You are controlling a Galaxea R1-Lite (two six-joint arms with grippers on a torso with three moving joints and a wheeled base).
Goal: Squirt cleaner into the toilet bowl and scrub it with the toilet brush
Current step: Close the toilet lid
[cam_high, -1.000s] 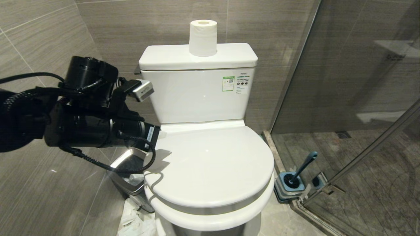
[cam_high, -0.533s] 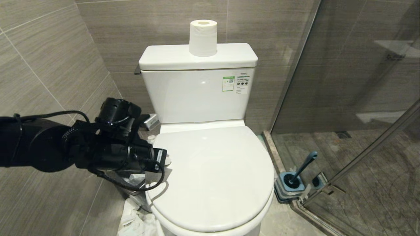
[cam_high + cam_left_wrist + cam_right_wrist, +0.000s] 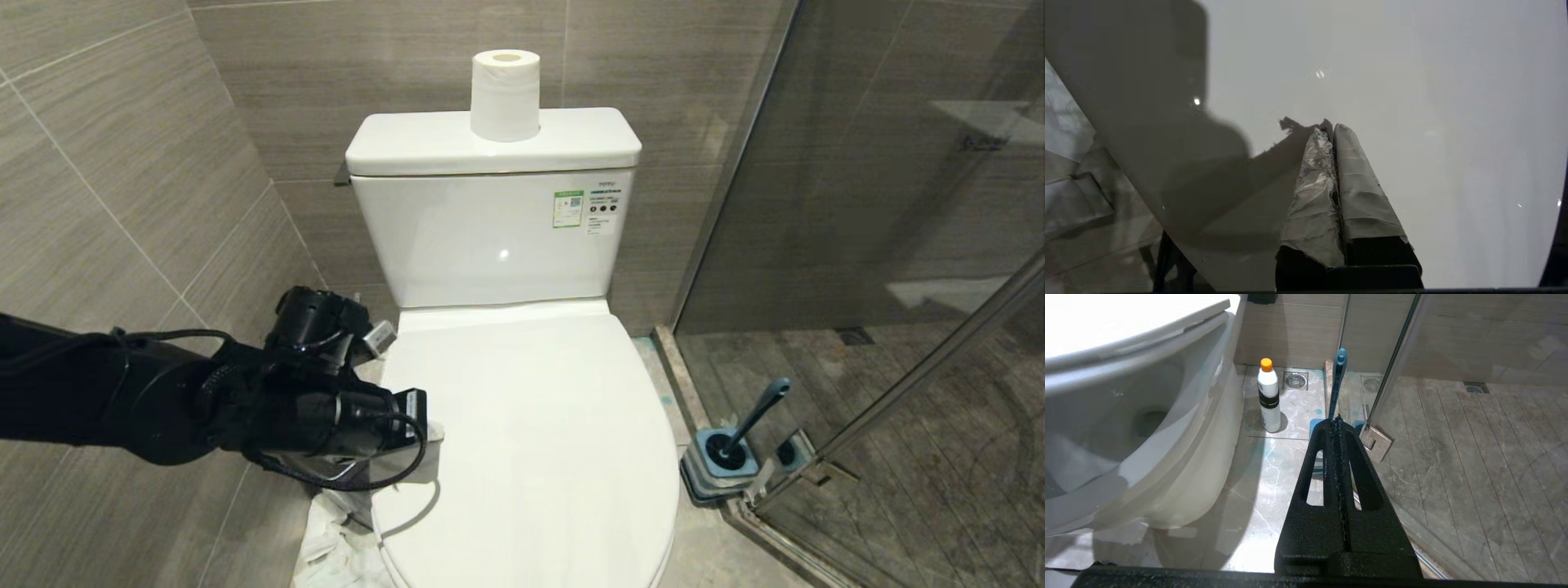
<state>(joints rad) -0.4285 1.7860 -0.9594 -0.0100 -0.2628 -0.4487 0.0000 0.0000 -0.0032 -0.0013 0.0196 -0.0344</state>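
Left gripper (image 3: 1331,130) first: its two tape-wrapped fingers (image 3: 1359,183) are pressed flat together, nothing between them, tips sitting right at the white toilet lid (image 3: 539,441). From the head view the same left gripper (image 3: 433,431) lies at the lid's left edge, about halfway along it, with the black arm reaching in level from the left. Whether the tips actually touch the lid or hover just over it, I cannot tell. The lid is still partly raised, so the toilet bowl (image 3: 1180,473) is open, directly ahead of and beneath those fingertips.

Behind the arm, crumpled white paper (image 3: 335,547) lies on the floor by the toilet's base. Further out, a toilet roll (image 3: 505,95) stands upright on the cistern (image 3: 490,237).

Over to the right gripper (image 3: 1338,418): black fingers closed tight, empty, held low beside the toilet. Just past its tips stands the toilet brush (image 3: 1337,381), blue handle upright in its holder (image 3: 718,469), against the glass shower screen (image 3: 882,245). Beside the brush, towards the bowl, a white bottle with an orange cap (image 3: 1269,396) stands on the floor tiles (image 3: 1274,465), clear of the fingers. Faint turquoise smears of cleaner (image 3: 1294,414) mark the tiles near it.
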